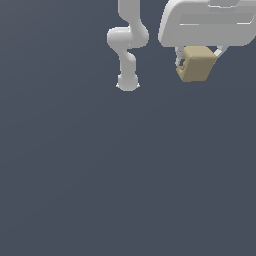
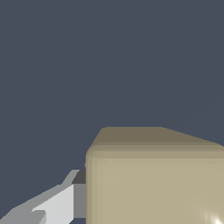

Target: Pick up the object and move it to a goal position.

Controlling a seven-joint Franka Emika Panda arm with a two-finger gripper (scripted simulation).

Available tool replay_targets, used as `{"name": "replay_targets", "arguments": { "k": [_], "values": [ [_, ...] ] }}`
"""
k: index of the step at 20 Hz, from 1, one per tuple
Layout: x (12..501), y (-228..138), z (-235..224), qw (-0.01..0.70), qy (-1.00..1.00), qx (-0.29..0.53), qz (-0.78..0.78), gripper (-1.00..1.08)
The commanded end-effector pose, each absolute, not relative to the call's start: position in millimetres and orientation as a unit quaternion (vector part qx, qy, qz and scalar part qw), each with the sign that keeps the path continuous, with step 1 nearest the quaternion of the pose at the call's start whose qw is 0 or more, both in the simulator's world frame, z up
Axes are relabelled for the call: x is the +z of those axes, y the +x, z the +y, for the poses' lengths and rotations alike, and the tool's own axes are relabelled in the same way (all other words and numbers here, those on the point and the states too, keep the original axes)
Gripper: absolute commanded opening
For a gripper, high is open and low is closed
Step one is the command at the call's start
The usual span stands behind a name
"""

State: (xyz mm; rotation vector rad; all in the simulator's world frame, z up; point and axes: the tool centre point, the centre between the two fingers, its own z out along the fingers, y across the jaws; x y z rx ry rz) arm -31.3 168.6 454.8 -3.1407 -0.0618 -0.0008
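Note:
The tan cube [image 1: 196, 63] hangs at the upper right of the exterior view, held between the fingers of my white gripper [image 1: 198, 59]. The gripper body sits just above it, close to the camera, and the cube is lifted off the dark grey floor. The gripper is shut on the cube. In the wrist view the cube [image 2: 155, 179] fills a large part of the picture, with one grey finger [image 2: 57, 203] pressed against its side. The other finger is out of that picture.
The white arm links and base [image 1: 128, 45] stand at the top middle of the exterior view. The dark grey floor [image 1: 100, 175] fills everything else. No goal marker shows.

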Motion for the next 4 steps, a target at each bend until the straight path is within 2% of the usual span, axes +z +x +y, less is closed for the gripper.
{"name": "replay_targets", "arguments": {
  "k": [1, 4],
  "values": [
    [455.8, -30.9, 169.0, 0.000, -1.000, 0.000, -0.019, -1.00],
    [454.4, -30.6, 168.3, 0.000, -1.000, 0.000, -0.019, -1.00]
  ]
}}
